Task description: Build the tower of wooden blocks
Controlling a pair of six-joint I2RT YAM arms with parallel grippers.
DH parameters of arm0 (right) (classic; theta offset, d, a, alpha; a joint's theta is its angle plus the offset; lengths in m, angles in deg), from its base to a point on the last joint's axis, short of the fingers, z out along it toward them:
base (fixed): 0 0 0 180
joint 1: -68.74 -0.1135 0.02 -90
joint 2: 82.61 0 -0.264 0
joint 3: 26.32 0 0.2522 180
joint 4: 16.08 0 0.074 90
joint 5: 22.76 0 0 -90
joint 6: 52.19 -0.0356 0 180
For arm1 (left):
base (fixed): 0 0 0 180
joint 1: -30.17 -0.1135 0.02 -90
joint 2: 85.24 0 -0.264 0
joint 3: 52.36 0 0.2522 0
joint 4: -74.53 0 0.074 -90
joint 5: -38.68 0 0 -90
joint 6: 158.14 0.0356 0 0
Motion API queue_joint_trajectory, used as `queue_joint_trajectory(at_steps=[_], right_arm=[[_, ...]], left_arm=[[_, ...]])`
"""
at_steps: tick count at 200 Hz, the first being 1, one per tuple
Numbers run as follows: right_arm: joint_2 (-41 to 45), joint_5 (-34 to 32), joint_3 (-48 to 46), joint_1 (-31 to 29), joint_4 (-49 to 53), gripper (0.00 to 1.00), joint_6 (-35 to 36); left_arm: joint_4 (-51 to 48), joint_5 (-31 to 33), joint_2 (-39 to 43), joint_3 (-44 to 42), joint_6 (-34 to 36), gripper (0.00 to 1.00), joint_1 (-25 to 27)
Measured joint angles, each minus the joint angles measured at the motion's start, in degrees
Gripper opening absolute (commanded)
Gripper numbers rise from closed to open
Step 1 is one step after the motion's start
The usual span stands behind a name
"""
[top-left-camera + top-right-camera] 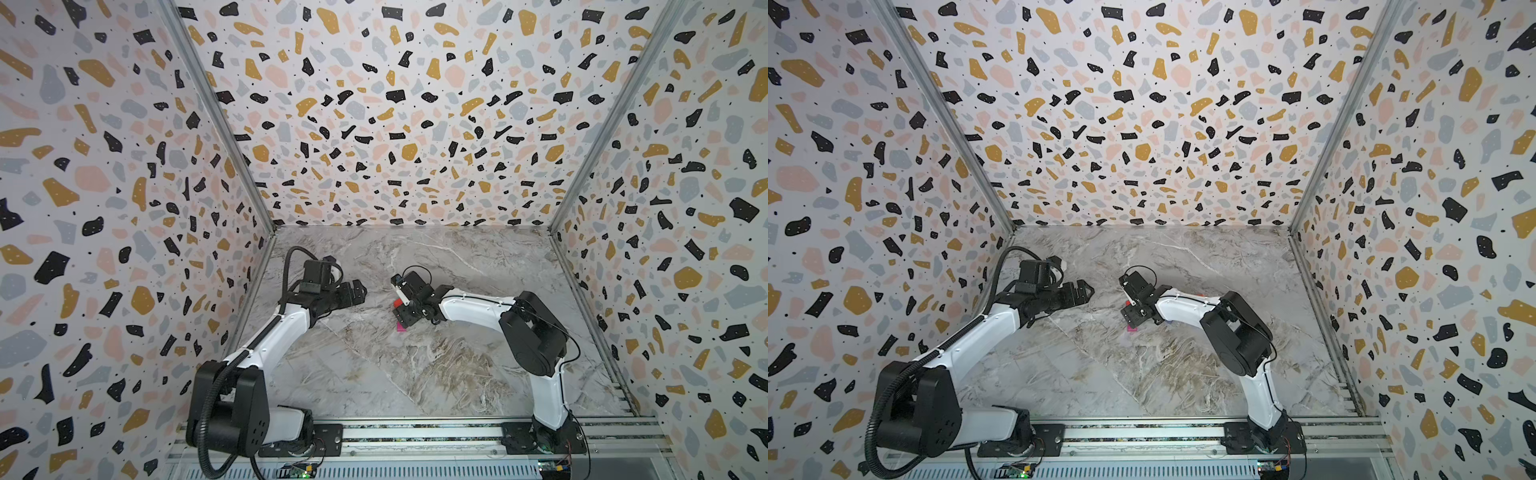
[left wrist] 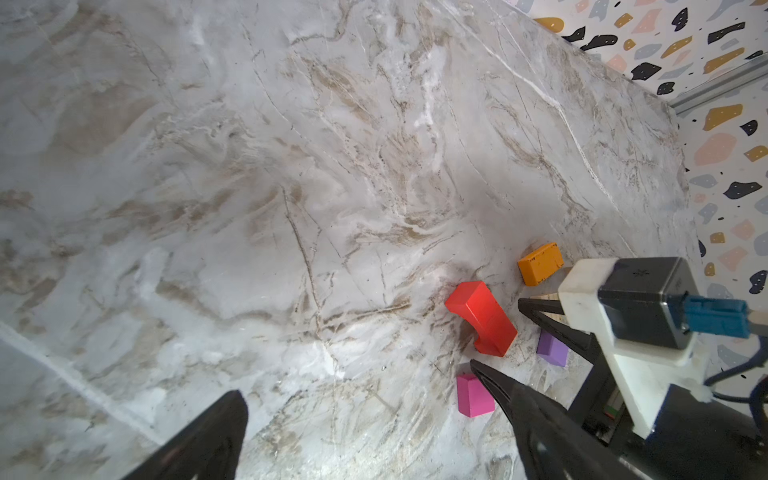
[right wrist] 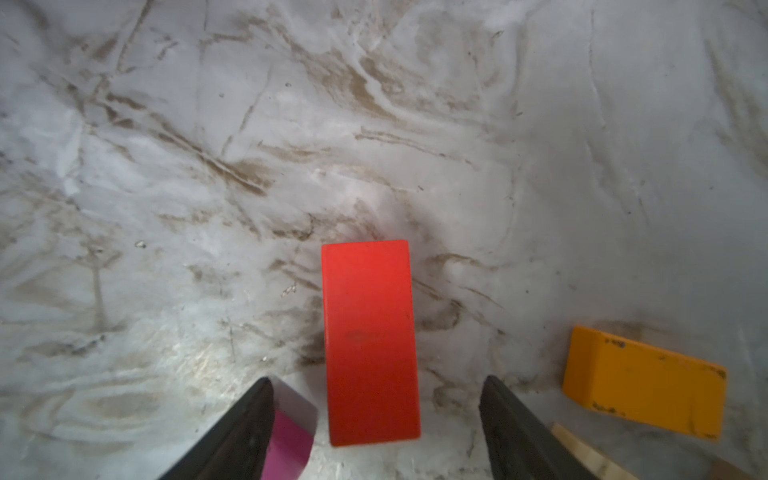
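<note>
While your right fingers point(image 3: 519, 432) stand apart on either side of the red wooden arch block point(image 3: 370, 340), gaps show on both sides and it rests unheld on the marble-patterned desk point(image 3: 166, 166). A magenta wooden block point(image 3: 291, 436) sits just beside one finger, an orange wooden block point(image 3: 644, 382) near the other. Your left fingers point(image 2: 199, 444) hang wide open and empty, apart from the blocks.

Terrazzo-patterned walls point(image 1: 374, 104) enclosed three sides. The grey marble-effect surface point(image 1: 415, 374) showed brown veining. An aluminium rail point(image 1: 415, 432) fronted it.
</note>
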State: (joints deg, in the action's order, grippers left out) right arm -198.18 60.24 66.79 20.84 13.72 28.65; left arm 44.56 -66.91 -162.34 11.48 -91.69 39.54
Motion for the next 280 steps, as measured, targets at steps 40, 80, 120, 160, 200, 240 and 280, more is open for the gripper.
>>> queue_joint_trajectory(at_steps=[40, 80, 120, 160, 200, 240, 280], right_arm=[[0.0, -3.2, 0.0, 0.5, 2.2, 0.76, -1.3], [0.0, -6.2, 1.0, 2.3, 3.4, 0.75, -2.4], [0.0, -7.0, 4.4, 4.5, 4.2, 0.74, -3.8], [0.0, -5.7, 6.8, 5.1, 4.3, 0.80, -4.9], [0.0, -1.7, 6.9, 4.7, 5.5, 0.94, -7.4], [0.0, 1.0, 7.6, 4.2, 6.4, 0.95, -12.7], [-1.2, 1.3, 10.0, 3.0, 6.5, 0.93, -17.8]], left_arm=[[0.0, 0.0, 0.0, 0.0, 0.0, 1.00, 0.0], [0.0, 0.0, 0.0, 0.0, 0.0, 1.00, 0.0], [0.0, 0.0, 0.0, 0.0, 0.0, 1.00, 0.0], [0.0, 0.0, 0.0, 0.0, 0.0, 1.00, 0.0], [0.0, 0.0, -0.1, 0.0, 0.0, 1.00, 0.0], [0.0, 0.0, -0.1, 0.0, 0.0, 1.00, 0.0], [0.0, 0.0, -0.1, 0.0, 0.0, 1.00, 0.0]])
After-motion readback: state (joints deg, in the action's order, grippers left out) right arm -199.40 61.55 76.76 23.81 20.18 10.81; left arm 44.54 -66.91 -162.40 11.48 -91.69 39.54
